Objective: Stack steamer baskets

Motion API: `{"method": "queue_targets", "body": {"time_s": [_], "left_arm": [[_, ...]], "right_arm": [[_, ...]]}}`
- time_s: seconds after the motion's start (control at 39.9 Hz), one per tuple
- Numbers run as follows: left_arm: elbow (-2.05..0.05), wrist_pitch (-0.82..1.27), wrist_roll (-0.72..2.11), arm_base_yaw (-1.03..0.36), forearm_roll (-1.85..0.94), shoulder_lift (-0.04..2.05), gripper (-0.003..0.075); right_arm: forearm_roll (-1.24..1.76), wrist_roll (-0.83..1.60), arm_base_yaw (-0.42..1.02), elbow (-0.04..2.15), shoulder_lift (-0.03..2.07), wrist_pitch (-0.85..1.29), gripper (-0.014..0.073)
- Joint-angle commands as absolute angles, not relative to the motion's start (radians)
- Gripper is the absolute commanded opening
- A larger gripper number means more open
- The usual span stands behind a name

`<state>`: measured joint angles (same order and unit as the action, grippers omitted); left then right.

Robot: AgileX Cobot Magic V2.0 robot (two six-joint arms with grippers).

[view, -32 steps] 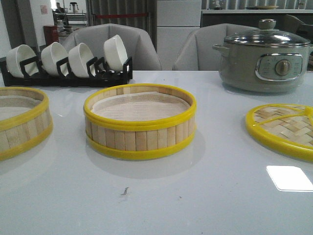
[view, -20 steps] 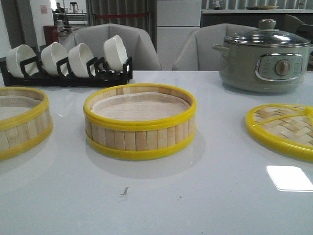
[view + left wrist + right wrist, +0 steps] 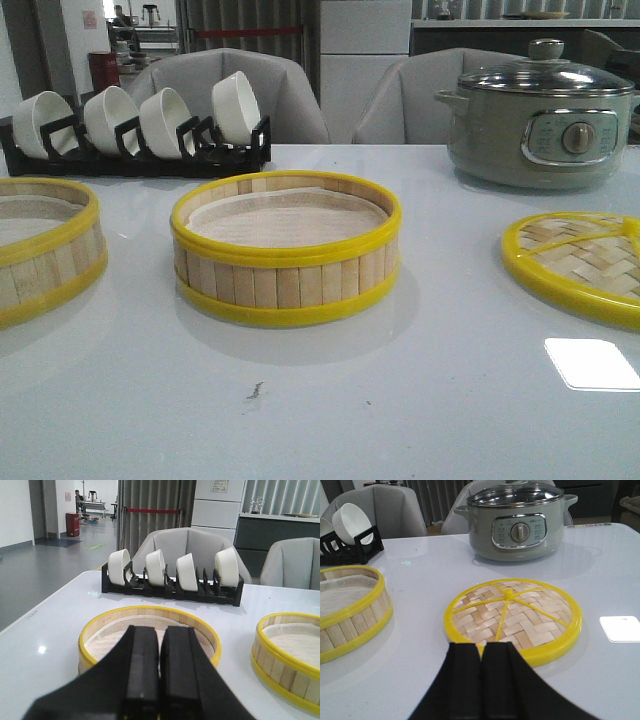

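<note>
Two steamer baskets stand apart on the white table. One steamer basket (image 3: 286, 247) sits in the middle, also seen in the left wrist view (image 3: 292, 657) and the right wrist view (image 3: 350, 615). The other steamer basket (image 3: 42, 246) is at the left edge of the front view. My left gripper (image 3: 159, 630) is shut and empty, hovering in front of that left basket (image 3: 149, 635). My right gripper (image 3: 481, 647) is shut and empty, just in front of the woven lid. Neither gripper shows in the front view.
A flat woven yellow-rimmed lid (image 3: 580, 262) (image 3: 514, 617) lies on the right. A grey electric pot (image 3: 541, 118) (image 3: 517, 522) stands at the back right. A black rack of white bowls (image 3: 140, 125) (image 3: 172, 575) stands at the back left. Chairs are behind the table.
</note>
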<state>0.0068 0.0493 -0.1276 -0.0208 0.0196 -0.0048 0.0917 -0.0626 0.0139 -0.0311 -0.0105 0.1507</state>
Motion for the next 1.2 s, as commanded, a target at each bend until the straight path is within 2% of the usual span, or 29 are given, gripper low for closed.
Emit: {"method": "queue_targets", "body": {"time_s": [0.0, 0.2, 0.35, 0.6, 0.73, 0.93, 1.18], "left_arm": [[0.008, -0.027, -0.127, -0.028, 0.018, -0.016, 0.0091], [-0.028, -0.015, -0.127, -0.028, 0.000, -0.012, 0.0091], [-0.218, 0.114, -0.127, -0.028, 0.014, 0.072, 0.0091], [-0.713, 0.397, -0.125, -0.028, 0.128, 0.474, 0.0091], [-0.881, 0.507, -0.118, -0.048, 0.147, 0.656, 0.0091], [-0.944, 0.572, -0.118, -0.048, 0.131, 0.796, 0.0091], [-0.944, 0.564, -0.118, -0.048, 0.140, 0.823, 0.0091]], "right_arm": [[0.086, -0.051, 0.015, -0.016, -0.032, 0.062, 0.0056], [0.086, -0.051, 0.015, -0.016, -0.032, 0.062, 0.0056], [0.086, -0.051, 0.015, -0.016, -0.032, 0.062, 0.0056], [0.086, -0.051, 0.015, -0.016, -0.032, 0.062, 0.0056], [0.086, -0.051, 0.015, -0.016, -0.032, 0.062, 0.0056], [0.086, -0.051, 0.015, -0.016, -0.032, 0.062, 0.0056], [0.086, -0.051, 0.015, -0.016, -0.032, 0.062, 0.0056]]}}
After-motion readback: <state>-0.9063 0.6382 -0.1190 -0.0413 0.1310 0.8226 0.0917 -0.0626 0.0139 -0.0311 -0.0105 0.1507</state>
